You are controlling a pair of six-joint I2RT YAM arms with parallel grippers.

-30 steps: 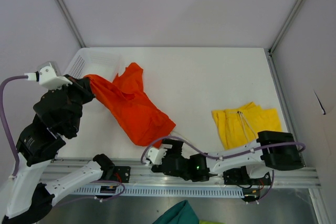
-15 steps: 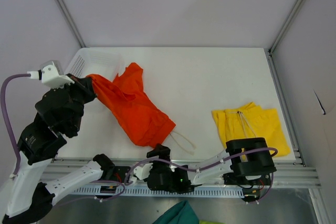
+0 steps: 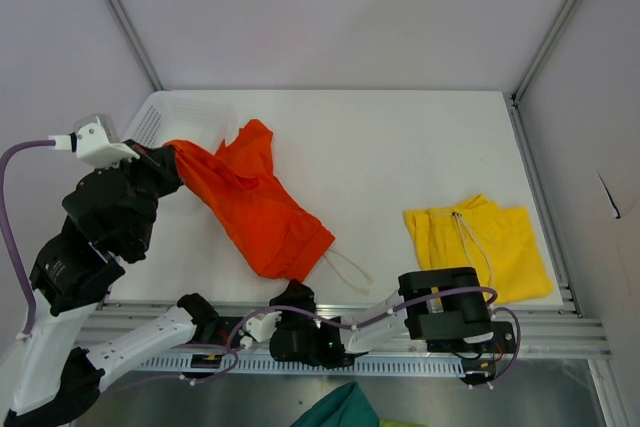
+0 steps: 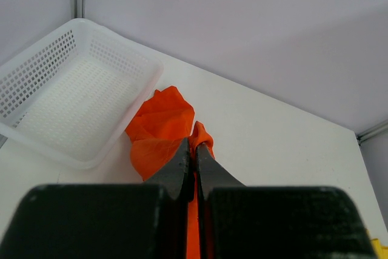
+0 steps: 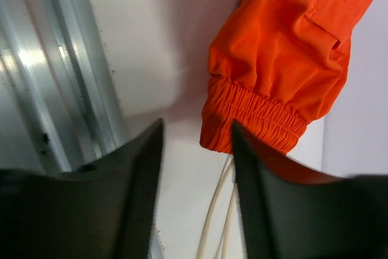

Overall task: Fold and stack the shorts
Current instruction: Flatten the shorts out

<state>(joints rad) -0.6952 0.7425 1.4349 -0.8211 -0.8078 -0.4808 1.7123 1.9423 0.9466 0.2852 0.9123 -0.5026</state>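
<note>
Orange shorts [image 3: 260, 217] lie beside the white basket [image 3: 175, 117], yellow shorts [image 3: 480, 242] well apart.

The big shorts [image 3: 255, 209] are glowing orange-red, and the small shorts [image 3: 500, 247] at 3 o'clock are shining yellow with white strings [image 3: 468, 234]. The basket [image 3: 170, 115] is showing white with tiny holes.

no legible text, labels or numbers

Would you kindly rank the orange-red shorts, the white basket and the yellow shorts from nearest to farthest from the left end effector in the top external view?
1. The orange-red shorts: gripped by the left end effector.
2. The white basket: just beyond, far-left corner.
3. The yellow shorts: across the table, right side.
</note>
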